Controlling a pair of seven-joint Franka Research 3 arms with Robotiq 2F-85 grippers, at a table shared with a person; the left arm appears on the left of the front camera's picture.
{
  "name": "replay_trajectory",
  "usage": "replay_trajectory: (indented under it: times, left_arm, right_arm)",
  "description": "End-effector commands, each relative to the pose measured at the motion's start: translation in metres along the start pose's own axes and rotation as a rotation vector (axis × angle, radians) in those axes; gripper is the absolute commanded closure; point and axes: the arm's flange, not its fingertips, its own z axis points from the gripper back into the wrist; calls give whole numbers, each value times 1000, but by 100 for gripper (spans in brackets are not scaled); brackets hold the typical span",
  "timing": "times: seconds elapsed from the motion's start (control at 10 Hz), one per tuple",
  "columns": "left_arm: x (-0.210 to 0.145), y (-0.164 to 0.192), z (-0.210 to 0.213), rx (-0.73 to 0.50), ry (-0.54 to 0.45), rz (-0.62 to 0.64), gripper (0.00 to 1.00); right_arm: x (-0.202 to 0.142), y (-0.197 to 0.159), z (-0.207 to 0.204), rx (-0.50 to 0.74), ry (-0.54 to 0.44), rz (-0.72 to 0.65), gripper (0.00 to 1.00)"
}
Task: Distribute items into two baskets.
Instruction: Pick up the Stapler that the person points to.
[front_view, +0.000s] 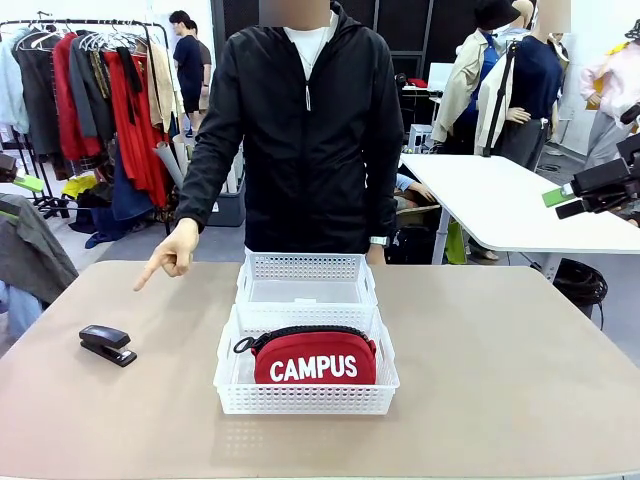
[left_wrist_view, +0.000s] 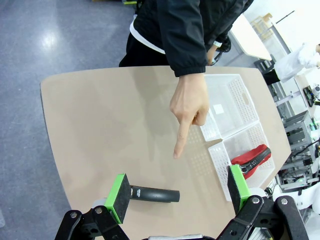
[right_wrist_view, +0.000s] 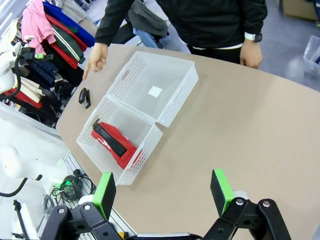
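The red "CAMPUS" pouch (front_view: 314, 361) (left_wrist_view: 251, 158) (right_wrist_view: 114, 143) lies in the near white basket (front_view: 230, 385) (left_wrist_view: 218, 160) (right_wrist_view: 145, 150). Behind it the far basket (front_view: 305, 268) (left_wrist_view: 235, 95) (right_wrist_view: 172, 80) holds nothing. The small black stapler (front_view: 107, 344) (left_wrist_view: 154, 194) (right_wrist_view: 85, 97) rests on the table at the left. A person's hand (front_view: 172, 254) (left_wrist_view: 189, 107) (right_wrist_view: 96, 57) points down toward the stapler. High over the table, my left gripper (left_wrist_view: 177, 192) is open with the stapler seen between its green pads. My right gripper (right_wrist_view: 165, 192) is open too, well above the table's right part.
The tan table (front_view: 500, 360) has free room on both sides of the baskets. The person in a black jacket (front_view: 305, 130) stands at the far edge. A clothes rack (front_view: 90, 90) and a white table (front_view: 510, 200) stand behind.
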Motion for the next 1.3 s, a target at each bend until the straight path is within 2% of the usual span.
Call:
replay_trajectory:
  times: [0.0,0.2,0.5,0.9,1.2]
  left_arm:
    - [0,-1,0,0,-3,-2,0]
    - [4,2,-6,20,7,-12,0]
    - [21,0,-39,-5,108,-123,0]
    - [22,-11,-73,-41,305,-420,0]
    - [18,-19,-95,-31,403,-583,0]
  right_arm:
    - [1,1,0,4,-3,5,0]
    - [1,1,0,4,-3,5,0]
    - [1,1,0,4,-3,5,0]
    - [1,1,0,4,-3,5,0]
    - [1,1,0,4,-3,5,0]
